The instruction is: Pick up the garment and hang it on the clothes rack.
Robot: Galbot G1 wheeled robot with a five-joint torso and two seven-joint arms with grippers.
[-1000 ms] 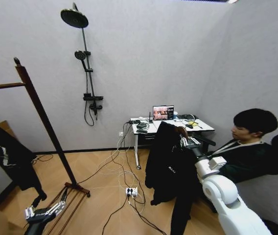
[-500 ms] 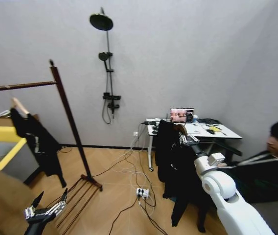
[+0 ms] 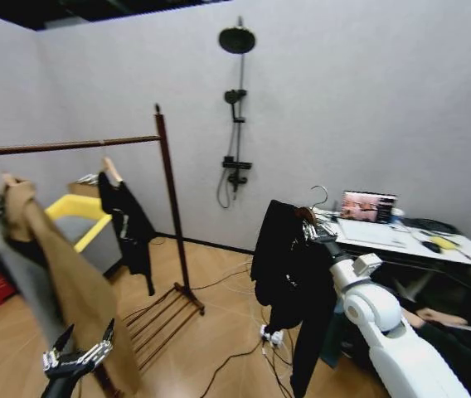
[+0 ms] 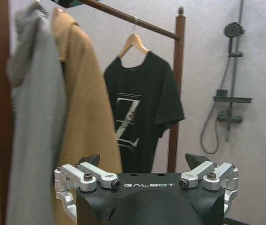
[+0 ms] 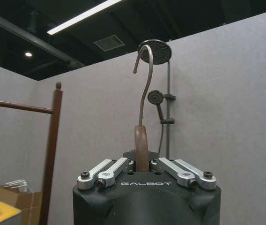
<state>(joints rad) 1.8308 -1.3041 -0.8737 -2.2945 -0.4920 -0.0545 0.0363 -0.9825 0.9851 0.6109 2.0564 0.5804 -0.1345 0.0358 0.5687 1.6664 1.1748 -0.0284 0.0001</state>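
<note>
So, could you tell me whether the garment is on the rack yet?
Not yet. The garment hangs from its hanger in the right gripper, apart from the rack; the hook is free.

A black shower fixture (image 3: 235,99) with a round head is mounted on the grey wall. Below and to its right, a white tabletop (image 3: 434,245) carries a lit laptop (image 3: 366,206) and some small items. Cables and a power strip (image 3: 270,336) lie on the wooden floor. A tan coat (image 3: 70,290), a grey garment (image 4: 34,122) and a black T-shirt (image 4: 140,112) with a white graphic hang on hangers. A yellow bin (image 3: 82,211) stands behind them.
</note>
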